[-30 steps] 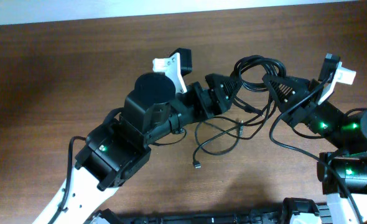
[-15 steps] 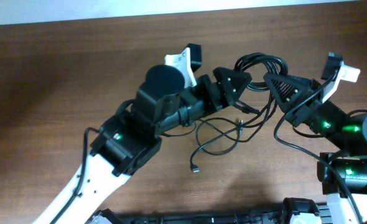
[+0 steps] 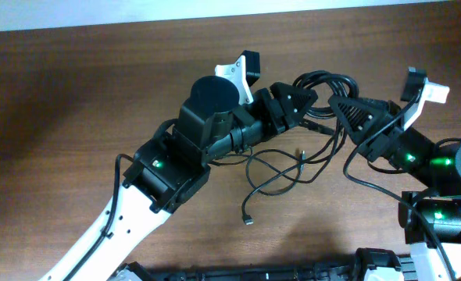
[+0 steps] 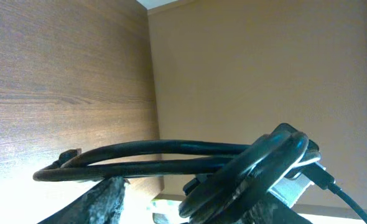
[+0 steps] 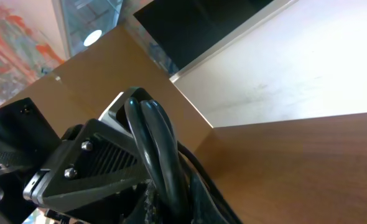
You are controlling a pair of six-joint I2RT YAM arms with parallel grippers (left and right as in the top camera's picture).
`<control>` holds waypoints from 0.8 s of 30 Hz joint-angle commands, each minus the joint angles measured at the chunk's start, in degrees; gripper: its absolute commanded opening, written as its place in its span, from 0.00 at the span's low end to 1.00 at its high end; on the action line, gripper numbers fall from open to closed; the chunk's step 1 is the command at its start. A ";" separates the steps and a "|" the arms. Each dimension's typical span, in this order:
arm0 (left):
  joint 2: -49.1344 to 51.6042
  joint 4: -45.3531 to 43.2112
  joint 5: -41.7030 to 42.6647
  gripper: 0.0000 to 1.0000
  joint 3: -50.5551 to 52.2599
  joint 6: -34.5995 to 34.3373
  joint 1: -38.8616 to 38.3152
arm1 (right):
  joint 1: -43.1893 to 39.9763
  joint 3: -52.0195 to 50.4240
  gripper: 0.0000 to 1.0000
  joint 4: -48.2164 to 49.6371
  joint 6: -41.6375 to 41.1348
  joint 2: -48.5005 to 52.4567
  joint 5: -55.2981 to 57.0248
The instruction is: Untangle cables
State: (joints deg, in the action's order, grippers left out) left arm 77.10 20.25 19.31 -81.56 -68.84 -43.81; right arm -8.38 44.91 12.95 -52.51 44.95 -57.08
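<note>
Left gripper (image 3: 297,100) is standing at the left of the cables (image 3: 324,81), its jaws partly apart about the coiled bundle; whether they are already pinching the cord cannot be told from any view; right gripper (image 3: 342,109) is facing it from the other side, jaws closed tight on the same coil, apparently anchoring it so that the two arms can draw the loops apart; the coil is sitting toward the far side of the table (image 3: 74,101), between the two grippers, and in the wrist views it is appearing to hang clear of the wood, though the overhead view is not settling that; thinner loose strands (image 3: 281,178) are trailing from it toward the robot, one ending in a small plug (image 3: 248,221) lying well apart from the knot; where these strands are joining the bundle is hidden under the left wrist; the left wrist camera is cropping its own fingers (image 4: 106,199) at the bottom edge, and the crossings themselves are too crowded to make out.
</note>
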 commanded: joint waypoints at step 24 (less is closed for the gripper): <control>0.79 -2.21 -2.67 0.00 -0.90 8.02 0.00 | -0.26 0.33 0.34 0.83 1.60 -0.22 -3.98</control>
State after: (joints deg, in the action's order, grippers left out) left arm 77.60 18.79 17.96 -81.56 -66.81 -43.97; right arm -8.49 44.88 13.61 -52.56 45.17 -59.88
